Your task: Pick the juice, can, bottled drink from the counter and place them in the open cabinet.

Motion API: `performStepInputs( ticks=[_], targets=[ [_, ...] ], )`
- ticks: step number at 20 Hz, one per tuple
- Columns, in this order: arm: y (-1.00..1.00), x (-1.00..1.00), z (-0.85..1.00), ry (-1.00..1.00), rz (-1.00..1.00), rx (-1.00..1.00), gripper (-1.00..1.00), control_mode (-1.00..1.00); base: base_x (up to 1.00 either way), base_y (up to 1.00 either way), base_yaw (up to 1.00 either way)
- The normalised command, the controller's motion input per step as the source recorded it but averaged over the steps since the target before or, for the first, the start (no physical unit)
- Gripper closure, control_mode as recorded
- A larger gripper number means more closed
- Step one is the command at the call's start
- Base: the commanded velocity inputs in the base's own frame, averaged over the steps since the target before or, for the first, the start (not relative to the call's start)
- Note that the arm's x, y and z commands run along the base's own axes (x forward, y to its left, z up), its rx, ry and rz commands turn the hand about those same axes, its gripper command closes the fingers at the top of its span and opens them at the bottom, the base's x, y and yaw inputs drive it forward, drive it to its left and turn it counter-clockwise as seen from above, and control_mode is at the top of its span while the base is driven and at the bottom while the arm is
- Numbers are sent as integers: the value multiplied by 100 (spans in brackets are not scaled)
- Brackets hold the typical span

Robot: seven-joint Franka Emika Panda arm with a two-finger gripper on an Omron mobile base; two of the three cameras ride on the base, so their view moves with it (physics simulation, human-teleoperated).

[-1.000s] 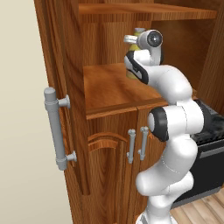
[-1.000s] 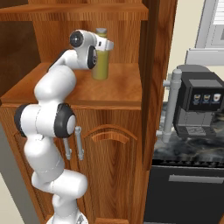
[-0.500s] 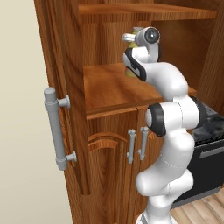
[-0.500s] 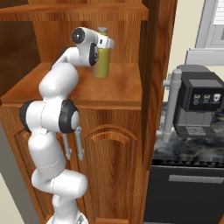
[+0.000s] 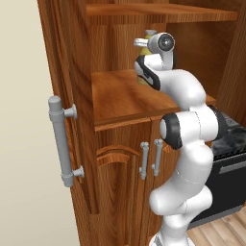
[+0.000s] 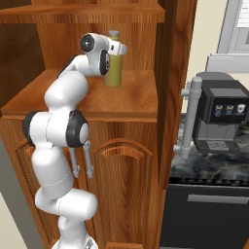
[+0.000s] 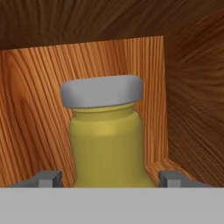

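Cabinet [image 6: 146, 104] first: we see the open cabinet's reddish-brown shelf carrying the juice [image 6: 113, 61], which stands upright on the board near the back wall, at about twelve o'clock from the arm's shoulder in the right base view. Compared with a second ago the bottle has not moved on the shelf, while our arm's upper link has swung a little higher and its wrist has stayed at the bottle. In the hand view the juice sits dead centre, grey cap up, and our gripper [image 7: 109, 179] shows one dark fingertip [image 7: 46, 178] at eight o'clock and the other at four o'clock of the bottle's body, each with bare wood between it and the yellow plastic; we read the jaws as spread wide and holding nothing. From the left base view the juice peeks out just behind the wrist, at eleven o'clock of it. We judge the juice delivered and let go, so what remains is to back out of the shelf and fetch the can and the bottled drink.
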Motion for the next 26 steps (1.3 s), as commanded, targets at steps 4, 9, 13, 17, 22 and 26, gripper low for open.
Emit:
performStepInputs(
  ticks=[4,9,13,17,22,26],
  targets=[
    [3,2,-50,-6,0,-2,100,-100,0,0,0],
    [2,0,-46,-3,0,-2,100,-100,0,0,0],
    [1,0,-33,-1,0,-1,100,-100,0,0,0],
    [0,0,-9,0,0,0,100,-100,0,0,0],
    [0,4,0,0,0,0,-100,-100,0,0,0],
    [0,0,0,0,0,0,-100,-100,0,0,0]
  ],
)
